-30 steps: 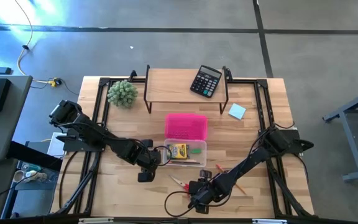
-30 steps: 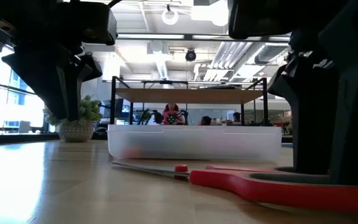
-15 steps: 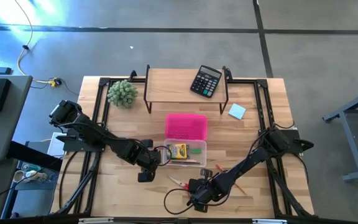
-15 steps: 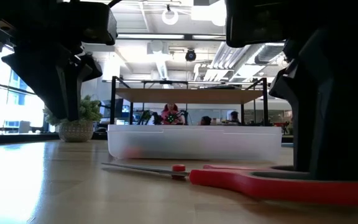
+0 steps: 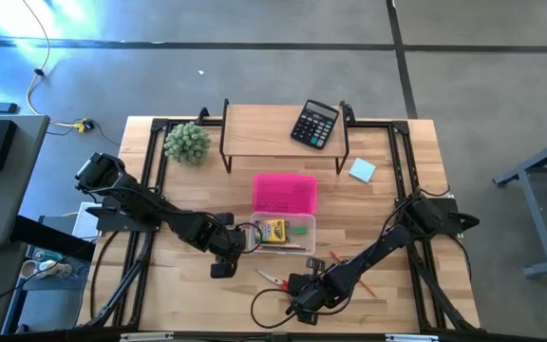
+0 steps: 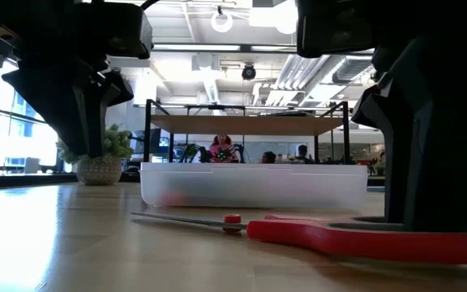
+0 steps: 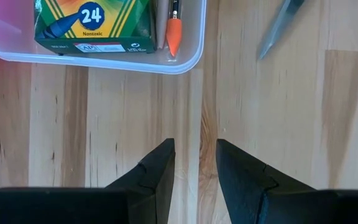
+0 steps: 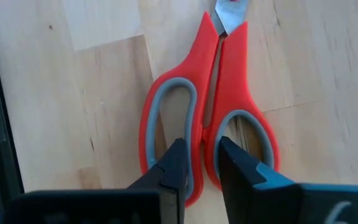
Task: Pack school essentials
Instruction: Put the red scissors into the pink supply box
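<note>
Table (image 5: 188, 294): the open bin (image 5: 308, 236) sits mid-table, already holding the crayon box (image 5: 271, 231) and pencil (image 7: 173, 36).
Scissors (image 8: 207, 118): flat on the wood just in front of the bin, slid slightly leftward within the last second.
Right gripper (image 8: 202, 163): fingers have narrowed onto the bar between the two handle loops; grasp looks made, lift pending.
Left gripper (image 7: 194, 163): fingers slightly apart, empty, unchanged, hovering beside the bin.

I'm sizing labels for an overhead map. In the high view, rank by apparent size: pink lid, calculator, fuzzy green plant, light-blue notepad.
Largest to smallest:
1. pink lid
2. calculator and fuzzy green plant: too alike to rank, and the calculator sits on a raised shelf nearer the camera
3. light-blue notepad
</note>
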